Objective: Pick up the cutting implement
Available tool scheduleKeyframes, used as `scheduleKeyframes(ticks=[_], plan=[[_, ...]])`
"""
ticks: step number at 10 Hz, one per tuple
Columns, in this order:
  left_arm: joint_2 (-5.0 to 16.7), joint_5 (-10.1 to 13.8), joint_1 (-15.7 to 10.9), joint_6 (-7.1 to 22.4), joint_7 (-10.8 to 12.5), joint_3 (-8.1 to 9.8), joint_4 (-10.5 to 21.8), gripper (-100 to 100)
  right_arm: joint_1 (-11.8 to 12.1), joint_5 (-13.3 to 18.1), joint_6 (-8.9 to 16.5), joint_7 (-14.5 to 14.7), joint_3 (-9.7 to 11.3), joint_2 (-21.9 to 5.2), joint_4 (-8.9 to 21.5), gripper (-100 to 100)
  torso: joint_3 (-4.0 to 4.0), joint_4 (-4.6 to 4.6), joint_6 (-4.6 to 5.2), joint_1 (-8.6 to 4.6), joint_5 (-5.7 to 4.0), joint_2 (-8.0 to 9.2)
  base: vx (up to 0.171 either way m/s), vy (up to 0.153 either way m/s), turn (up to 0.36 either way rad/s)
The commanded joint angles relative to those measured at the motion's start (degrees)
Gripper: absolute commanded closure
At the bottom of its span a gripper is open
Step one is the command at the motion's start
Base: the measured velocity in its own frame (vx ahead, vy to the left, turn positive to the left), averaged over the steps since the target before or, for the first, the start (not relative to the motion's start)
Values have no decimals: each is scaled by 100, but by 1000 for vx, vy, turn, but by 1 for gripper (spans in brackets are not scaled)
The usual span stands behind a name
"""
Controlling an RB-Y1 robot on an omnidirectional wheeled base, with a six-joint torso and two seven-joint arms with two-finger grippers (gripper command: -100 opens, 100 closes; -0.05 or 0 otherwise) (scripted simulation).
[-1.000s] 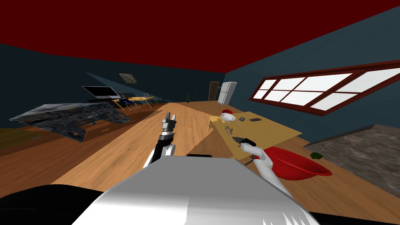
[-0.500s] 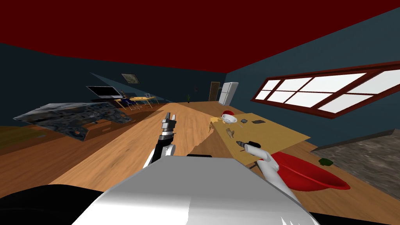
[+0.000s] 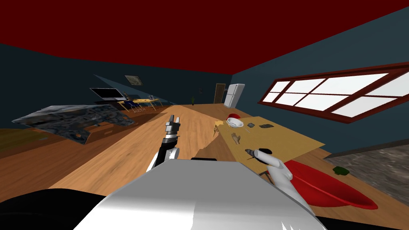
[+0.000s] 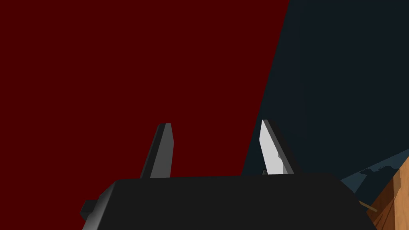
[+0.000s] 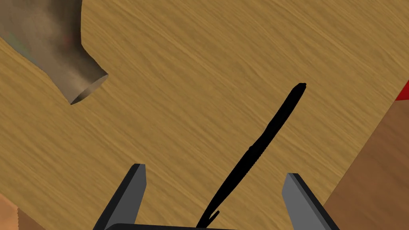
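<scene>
**A:** Which step are we on?

**B:** The approach, I'd say. The right claw (image 5: pixel 214 171) hangs over the worktop (image 5: pixel 199 60) with its fingers (image 5: pixel 134 191) wide apart and nothing between them gripped. The knife (image 5: pixel 263 139) lies flat on the worktop near its edge, a thin black sliver. One end runs in under the claw and the other points away.

**A:** Is it lined up?

**B:** Not quite. The knife crosses the gap at a slant and sits closer to one finger than the other. The next move probably calls for turning the wrist until the fingers straddle its width. Then the claw has to centre, drop until the tips nearly meet the worktop, and close. The knife is so thin and low that a shallow drop would likely miss it.

**A:** And the other arm?

**B:** The left claw (image 4: pixel 215 127) is raised over the floor, well apart from the worktop, with its fingers apart and empty.

**A:** What's the count?

**B:** There is one knife and one tan hand model (image 5: pixel 52 48) near it. Toward the far end are one white bowl (image 3: pixel 235 122) and two small dark bits (image 3: pixel 250 125), (image 3: pixel 265 126).
</scene>
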Motion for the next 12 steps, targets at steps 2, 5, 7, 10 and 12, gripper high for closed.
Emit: scheduleKeyframes(ticks=[2,5,7,10,12], plan=[[0,0,0,0,0,0,0,0,-87,-75,330,-309,-204,-45,362,-100,1,1,0,-5,0,2,70,-59,19],[0,0,0,0,0,0,0,0,-153,-204,770,-726,-541,-90,737,-100,4,1,0,-3,-1,7,81,-59,12],[0,0,0,0,0,0,0,0,-153,-204,770,-726,-541,-90,827,-100,4,1,1,1,0,7,51,-39,4],[0,0,0,0,0,0,0,0,-224,-353,1276,-1195,-960,-135,1372,-100,2,1,0,-15,-3,2,93,-87,11],[0,0,0,0,0,0,0,0,-241,-390,1399,-1307,-1069,-146,1511,-100,0,0,-1,-8,-3,1,68,-67,3]])
